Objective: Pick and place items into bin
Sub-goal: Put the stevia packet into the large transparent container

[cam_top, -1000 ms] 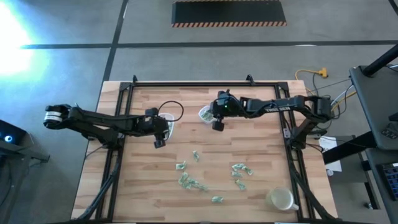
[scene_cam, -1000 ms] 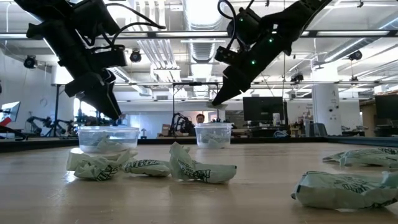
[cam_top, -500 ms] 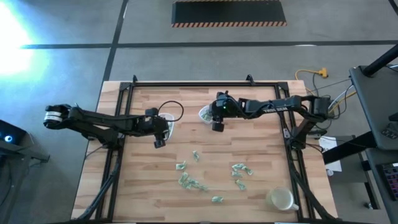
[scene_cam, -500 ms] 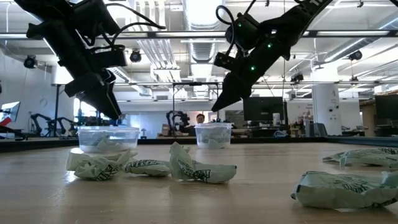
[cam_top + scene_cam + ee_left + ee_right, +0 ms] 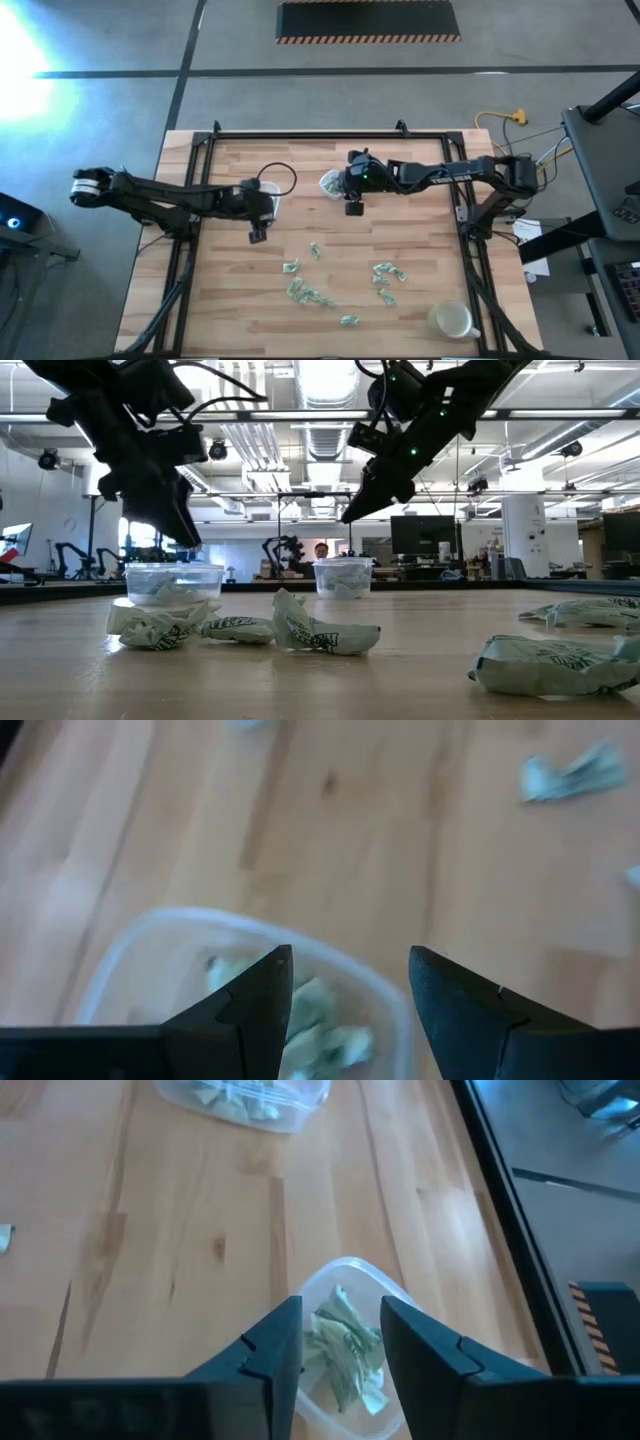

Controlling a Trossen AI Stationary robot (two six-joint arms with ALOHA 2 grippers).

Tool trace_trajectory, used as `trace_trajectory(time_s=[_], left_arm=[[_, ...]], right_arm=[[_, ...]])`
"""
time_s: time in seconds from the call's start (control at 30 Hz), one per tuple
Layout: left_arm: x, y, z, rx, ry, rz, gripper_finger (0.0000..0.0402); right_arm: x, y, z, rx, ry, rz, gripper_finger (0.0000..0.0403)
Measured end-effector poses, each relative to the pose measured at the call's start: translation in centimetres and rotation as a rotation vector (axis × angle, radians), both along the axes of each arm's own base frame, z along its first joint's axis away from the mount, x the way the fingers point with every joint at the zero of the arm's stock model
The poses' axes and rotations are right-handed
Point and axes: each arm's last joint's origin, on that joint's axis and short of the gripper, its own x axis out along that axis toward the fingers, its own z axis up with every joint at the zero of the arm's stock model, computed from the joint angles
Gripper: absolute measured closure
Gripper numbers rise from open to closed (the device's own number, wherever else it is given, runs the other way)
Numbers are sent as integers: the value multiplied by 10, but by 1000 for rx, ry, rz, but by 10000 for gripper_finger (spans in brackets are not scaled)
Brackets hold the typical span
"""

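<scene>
Presently, stock stood as follows on the bench [image 5: 420,250].

Tubs: two clear plastic tubs near the far edge. The left tub [image 5: 268,197] sat toward the far left corner; the right tub [image 5: 330,183] sat about midway along the far edge. Each held a few wrapped pieces, seen in both wrist views: pieces in the left tub [image 5: 315,1020], pieces in the right tub [image 5: 345,1345]. Neither looked full.

Wrapped pieces [image 5: 305,292]: many small green-and-white crinkly ones lay loose across the near half of the bench, in a scatter from a cluster left of centre to a second group [image 5: 385,275] toward the right, with one [image 5: 349,320] close to the near edge. In the low view several lay in the foreground [image 5: 310,630].

Other: a round pale cup [image 5: 452,320] near the near right corner, apart from the pieces.

Left gripper [image 5: 257,235]: over the left tub, raised off the bench, jaws apart, nothing between them.

Right gripper [image 5: 352,208]: over the right tub, raised, jaws apart, nothing held.

Progress, as a judgement: early to middling. A small share was binned; the greater number remained on the bench to be fetched, both arms being free to go for more.
</scene>
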Motion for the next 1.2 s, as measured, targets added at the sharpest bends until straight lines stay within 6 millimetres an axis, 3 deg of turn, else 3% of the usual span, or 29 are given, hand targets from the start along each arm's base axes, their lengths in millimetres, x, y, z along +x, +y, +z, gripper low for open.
trace_trajectory(time_s=[0.57, 0.7, 0.97, 1.2], left_arm=[[12, -54, 11, -24, -191, -278, 217], [20, -67, 6, -21, -201, -317, 217], [43, -83, -25, -41, -54, -293, 217], [68, -93, -31, -76, 15, -320, 217]], right_arm=[[-8, 3, -7, 47, 104, -15, 292], [-8, 3, -7, 53, 105, -19, 295], [-8, 6, -7, 81, 104, 16, 298], [-9, 6, -8, 85, 117, 15, 303]])
